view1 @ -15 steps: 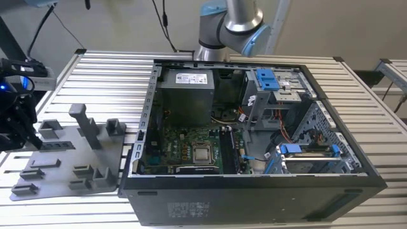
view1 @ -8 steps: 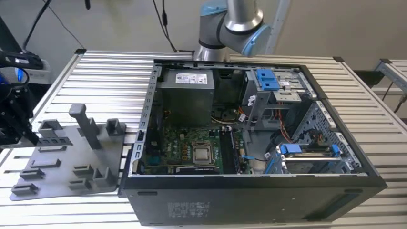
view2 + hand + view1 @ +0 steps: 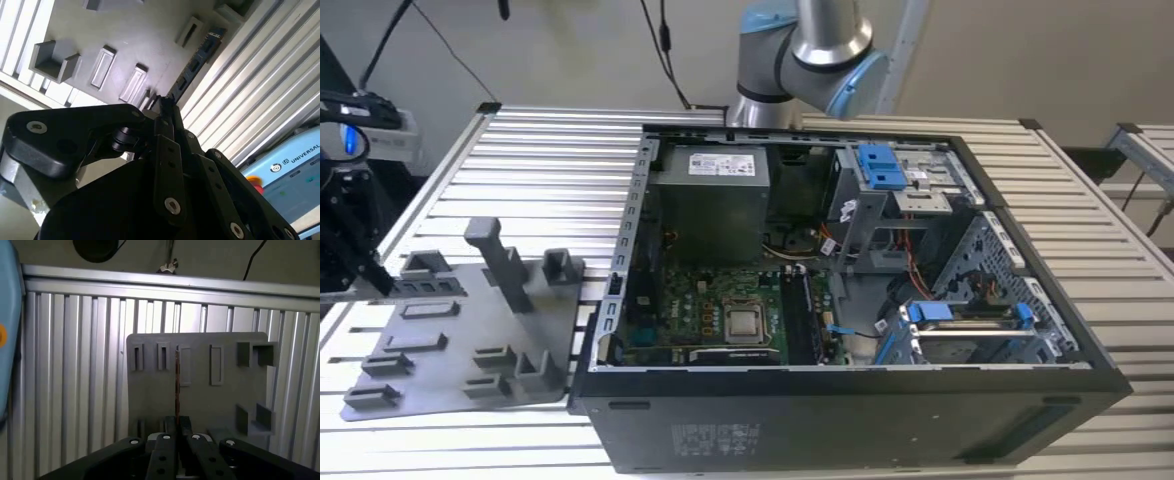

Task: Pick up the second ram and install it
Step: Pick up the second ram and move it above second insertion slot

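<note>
Gripper [image 3: 177,424] is narrow and clamped on one end of the second ram [image 3: 176,385]. The stick runs straight out ahead of the fingertips, edge-on in the first wrist view, with chips showing in the second wrist view [image 3: 196,59]. Grey fixture plate [image 3: 210,400] lies just beyond the stick's far end; cannot tell if they touch. Open computer case [image 3: 854,375] with green board [image 3: 707,300] sits well apart from the hand, toward the exterior view's right. Step judged: lifting the stick off the plate. To do it well, keep the grip square and firm and pull along the stick's own line without twisting. Held by one end, it is a long lever that could pivot or snag on the upright posts [image 3: 498,262].
</note>
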You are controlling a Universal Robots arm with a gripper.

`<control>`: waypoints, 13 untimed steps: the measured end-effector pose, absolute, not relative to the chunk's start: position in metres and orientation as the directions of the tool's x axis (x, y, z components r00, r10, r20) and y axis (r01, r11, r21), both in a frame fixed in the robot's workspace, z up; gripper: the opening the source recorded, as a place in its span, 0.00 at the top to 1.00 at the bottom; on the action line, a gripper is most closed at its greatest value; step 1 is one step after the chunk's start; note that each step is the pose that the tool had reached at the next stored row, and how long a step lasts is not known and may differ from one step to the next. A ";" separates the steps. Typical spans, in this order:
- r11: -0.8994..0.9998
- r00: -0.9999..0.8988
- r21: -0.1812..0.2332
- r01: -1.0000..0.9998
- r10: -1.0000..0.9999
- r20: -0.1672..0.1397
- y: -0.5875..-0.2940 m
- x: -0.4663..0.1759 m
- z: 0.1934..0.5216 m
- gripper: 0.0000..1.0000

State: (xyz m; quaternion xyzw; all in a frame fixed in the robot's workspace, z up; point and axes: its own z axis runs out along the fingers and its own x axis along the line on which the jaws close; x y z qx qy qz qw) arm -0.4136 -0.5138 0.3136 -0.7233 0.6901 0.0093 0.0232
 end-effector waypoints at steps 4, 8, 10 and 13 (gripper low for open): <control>-0.046 0.047 -0.021 -0.999 -0.998 -0.046 -0.514 -0.414 0.321 0.86; -0.047 0.047 -0.021 -0.999 -0.998 -0.046 -0.514 -0.414 0.329 0.86; -0.047 0.047 -0.021 -0.999 -0.998 -0.047 -0.514 -0.414 0.333 0.86; -0.046 0.047 -0.021 -0.999 -0.998 -0.047 -0.514 -0.414 0.339 0.86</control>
